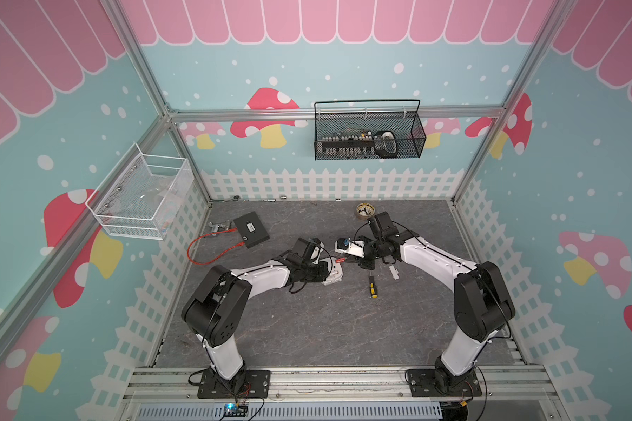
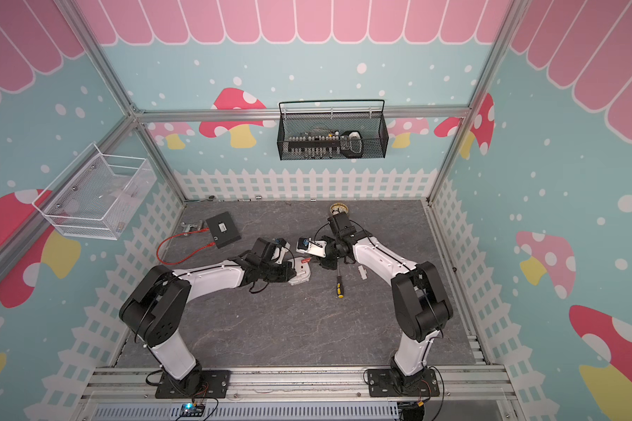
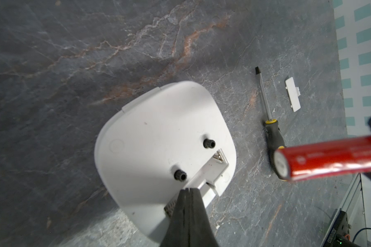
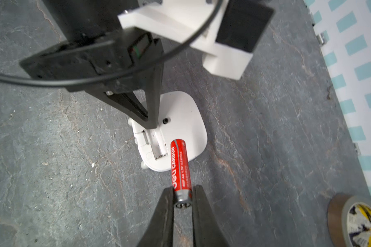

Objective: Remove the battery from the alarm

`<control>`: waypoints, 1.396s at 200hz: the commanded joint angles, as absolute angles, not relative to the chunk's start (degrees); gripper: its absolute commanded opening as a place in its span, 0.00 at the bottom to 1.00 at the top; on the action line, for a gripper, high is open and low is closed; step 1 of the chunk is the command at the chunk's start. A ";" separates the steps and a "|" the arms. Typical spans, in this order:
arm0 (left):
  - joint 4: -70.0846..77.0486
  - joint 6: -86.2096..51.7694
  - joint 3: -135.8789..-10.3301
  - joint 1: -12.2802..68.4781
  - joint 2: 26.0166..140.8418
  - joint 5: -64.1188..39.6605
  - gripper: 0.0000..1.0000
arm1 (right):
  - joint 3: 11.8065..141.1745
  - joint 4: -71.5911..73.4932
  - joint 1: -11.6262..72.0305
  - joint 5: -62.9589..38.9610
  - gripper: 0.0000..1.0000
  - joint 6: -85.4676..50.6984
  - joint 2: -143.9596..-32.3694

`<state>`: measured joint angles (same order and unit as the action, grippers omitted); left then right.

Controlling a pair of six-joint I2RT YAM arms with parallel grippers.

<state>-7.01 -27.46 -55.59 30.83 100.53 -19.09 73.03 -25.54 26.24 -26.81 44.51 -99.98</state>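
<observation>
- The right claw (image 4: 183, 193) is closed narrow and pinches the battery (image 4: 180, 164) at its metal end. The red body sticks out past the tips, in the air, free of the alarm (image 4: 186, 111).
- The left claw (image 3: 187, 191) has its fingers pressed together with nothing between them. The tips stand on the white back of the alarm, at the edge of the recess, and seem to touch it.
- The alarm lies face down on the table (image 1: 325, 328), a little toward 12 o'clock from the middle. Its recess is open and a metal contact shows inside.
- In both top views the battery (image 1: 340, 260) (image 2: 306, 260) hangs just at 1 o'clock of the alarm (image 1: 334, 273) (image 2: 300, 275), between the two wrists.
- A screwdriver (image 1: 372, 288) lies at 4 o'clock of the alarm, its blade toward 12.
- A small white cover (image 1: 394, 272) lies at 3 o'clock, near the screwdriver but apart from it.
- A round disc (image 1: 365, 210) sits at 1 o'clock, near the far edge.
- A black box (image 1: 250, 229) sits at 10 o'clock, and a red cable (image 1: 205, 251) loops out from it.
- The table is grey with a stone pattern.
- The walls are turquoise with mushrooms and a white fence.
- A black basket (image 1: 413, 145) hangs on the far wall at 12 o'clock, and a white basket (image 1: 135, 222) hangs at 10 o'clock.
</observation>
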 commanded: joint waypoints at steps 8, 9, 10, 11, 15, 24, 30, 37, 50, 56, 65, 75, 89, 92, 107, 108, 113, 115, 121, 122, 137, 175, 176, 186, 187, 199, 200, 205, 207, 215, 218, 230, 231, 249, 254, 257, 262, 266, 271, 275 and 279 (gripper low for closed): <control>-8.26 -27.30 -54.50 30.93 97.50 -19.32 0.00 | 73.36 -30.35 25.80 -18.31 0.16 31.87 -96.30; -8.31 -27.27 -54.49 30.94 97.44 -19.33 0.00 | 73.29 -30.43 25.82 -18.12 0.16 31.53 -96.18; -8.33 -27.26 -54.49 30.94 97.41 -19.33 0.00 | 73.25 -30.46 25.83 -17.94 0.15 31.24 -96.04; -8.30 -27.25 -54.49 30.94 97.35 -19.33 0.00 | 73.19 -30.48 25.84 -17.71 0.15 30.95 -95.92; -8.26 -27.24 -54.49 31.01 97.09 -19.38 0.00 | 72.91 -30.54 25.84 -17.13 0.15 29.86 -95.27; -8.26 -27.07 -54.57 31.07 96.60 -19.42 0.00 | 71.82 -30.59 25.76 -15.69 0.14 27.21 -93.60; -8.42 -27.07 -54.72 31.16 96.30 -19.52 0.00 | 71.14 -30.50 25.79 -15.02 0.14 25.44 -92.33; -8.47 -27.02 -54.71 31.34 95.94 -19.47 0.00 | 70.40 -30.26 25.77 -14.42 0.15 23.43 -90.81; -8.58 -27.03 -54.95 31.70 95.09 -19.59 0.03 | 69.12 -29.46 25.84 -12.84 0.15 19.01 -88.26; -8.61 -26.99 -54.99 31.84 94.71 -19.50 0.07 | 68.60 -29.02 25.84 -12.41 0.15 16.14 -87.00; -8.75 -27.05 -55.11 32.03 93.87 -19.64 0.14 | 68.02 -28.46 25.84 -11.79 0.15 12.57 -85.82; -9.08 -27.17 -55.42 32.29 92.48 -19.65 0.25 | 67.24 -28.05 25.88 -11.06 0.15 8.77 -84.86; -10.26 -27.25 -56.00 32.66 89.88 -18.73 0.33 | 65.72 -26.99 26.01 -9.16 0.15 3.16 -83.57; -10.61 -27.20 -56.19 32.69 89.25 -18.60 0.34 | 65.25 -26.74 26.00 -8.68 0.14 1.90 -83.21; -12.52 -27.01 -57.33 32.78 86.05 -17.34 0.37 | 62.96 -25.09 26.01 -7.02 0.13 -3.24 -81.96; -12.63 -26.99 -57.45 32.78 85.83 -17.28 0.37 | 62.86 -24.98 25.97 -6.76 0.13 -3.55 -81.94; -13.30 -26.94 -57.76 32.78 84.70 -16.79 0.37 | 62.08 -24.46 26.01 -5.38 0.12 -5.31 -81.57; -13.56 -26.93 -57.95 32.78 84.13 -16.57 0.37 | 61.79 -24.22 26.02 -4.79 0.12 -6.05 -81.39; -14.34 -26.73 -58.33 32.78 82.82 -15.91 0.37 | 60.81 -23.54 26.01 -3.51 0.12 -7.87 -81.02; -14.46 -26.68 -58.43 32.78 82.59 -15.82 0.37 | 60.64 -23.46 26.01 -3.29 0.12 -8.15 -80.98; -16.18 -26.52 -59.47 32.53 79.89 -14.44 0.38 | 58.74 -22.05 25.99 0.11 0.13 -12.33 -80.53; -17.27 -26.37 -58.19 30.47 77.07 -14.14 0.39 | 54.91 -18.46 25.91 3.91 0.11 -17.91 -81.21; -17.29 -26.37 -58.10 30.44 77.08 -14.14 0.39 | 54.83 -18.33 25.92 3.89 0.11 -18.01 -81.34; -17.17 -26.45 -57.48 30.07 76.99 -14.30 0.39 | 54.26 -17.28 26.05 2.98 0.10 -19.18 -82.04; -17.16 -26.45 -57.44 30.02 76.95 -14.27 0.39 | 54.24 -17.21 26.08 2.90 0.10 -19.30 -82.11; -16.96 -26.59 -56.80 29.79 77.05 -14.41 0.39 | 53.48 -16.07 26.44 2.84 0.10 -20.67 -82.77; -16.92 -26.61 -56.79 29.75 77.07 -14.46 0.39 | 53.41 -15.99 26.45 2.83 0.10 -20.71 -82.82; -16.76 -26.60 -56.57 29.71 77.08 -14.50 0.39 | 53.15 -15.53 26.61 2.86 0.10 -21.11 -83.08; -16.71 -26.62 -56.53 29.64 77.08 -14.50 0.39 | 53.10 -15.42 26.65 2.89 0.10 -21.27 -83.30; -16.62 -26.59 -56.29 29.53 77.17 -14.67 0.39 | 53.10 -15.01 26.80 3.15 0.10 -21.81 -84.02; -16.55 -26.62 -56.25 29.47 77.21 -14.68 0.39 | 53.22 -15.03 26.88 3.21 0.10 -21.94 -84.29; -16.52 -26.56 -56.17 29.35 77.18 -14.75 0.39 | 53.68 -14.94 26.98 4.05 0.10 -22.55 -85.40; -16.52 -26.60 -56.21 29.31 77.17 -14.76 0.39 | 53.73 -14.94 26.98 4.14 0.10 -22.62 -85.50; -16.37 -26.46 -56.15 28.97 77.34 -14.85 0.39 | 54.35 -14.83 26.92 5.94 0.10 -23.15 -86.71; -16.39 -26.49 -56.08 28.85 77.31 -14.90 0.39 | 54.47 -14.81 26.89 6.89 0.10 -23.28 -86.94; -16.38 -26.46 -56.01 28.83 77.34 -14.91 0.39 | 54.50 -14.85 26.85 7.46 0.10 -23.36 -86.99; -16.32 -26.50 -55.94 28.74 77.32 -14.86 0.39 | 54.57 -14.69 26.81 8.14 0.10 -23.44 -87.24; -16.28 -26.52 -55.91 28.67 77.34 -14.88 0.39 | 54.65 -14.55 26.74 8.46 0.10 -23.55 -87.42; -16.16 -26.48 -55.89 28.65 77.37 -15.01 0.39 | 54.79 -14.36 26.68 8.53 0.10 -23.51 -87.88; -16.17 -26.53 -55.69 28.57 77.43 -15.03 0.39 | 54.97 -14.20 26.68 8.45 0.10 -23.55 -88.20; -16.07 -26.50 -55.65 28.52 77.51 -15.11 0.39 | 55.33 -14.15 26.72 8.09 0.10 -23.58 -88.66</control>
